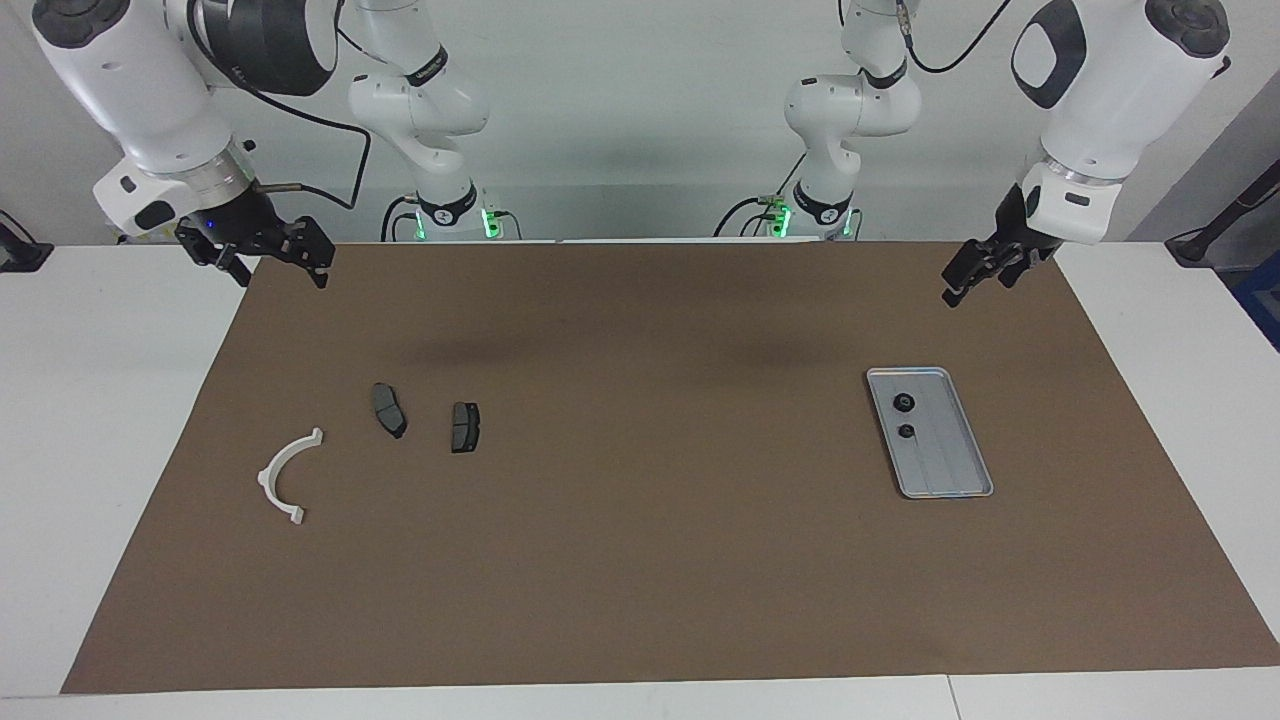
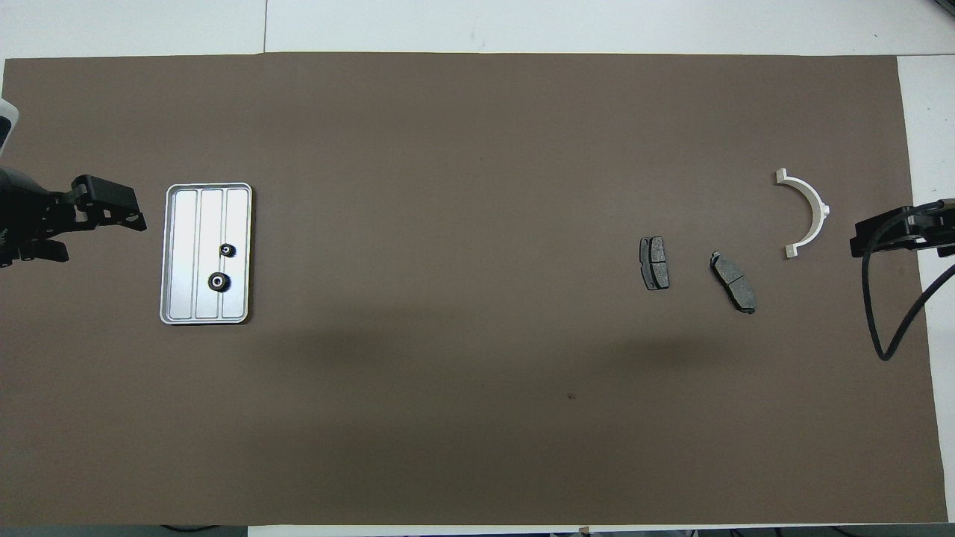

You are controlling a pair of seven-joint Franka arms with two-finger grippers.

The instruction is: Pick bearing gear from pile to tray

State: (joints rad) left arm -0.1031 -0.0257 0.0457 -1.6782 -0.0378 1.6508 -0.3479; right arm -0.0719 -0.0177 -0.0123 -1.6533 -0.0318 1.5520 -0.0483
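On the tray (image 1: 955, 480): two bearing gears (image 1: 904, 403) lying apart.
Left gripper (image 1: 972, 275) and right gripper (image 1: 268, 256) hang open and empty above the brown mat's (image 1: 660, 560) ends; brake pads (image 1: 389, 409) remain on the mat.

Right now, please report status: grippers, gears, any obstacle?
Left gripper open, empty, raised near the tray. Right gripper open, empty, at its table end. Two gears in tray. No obstacle.
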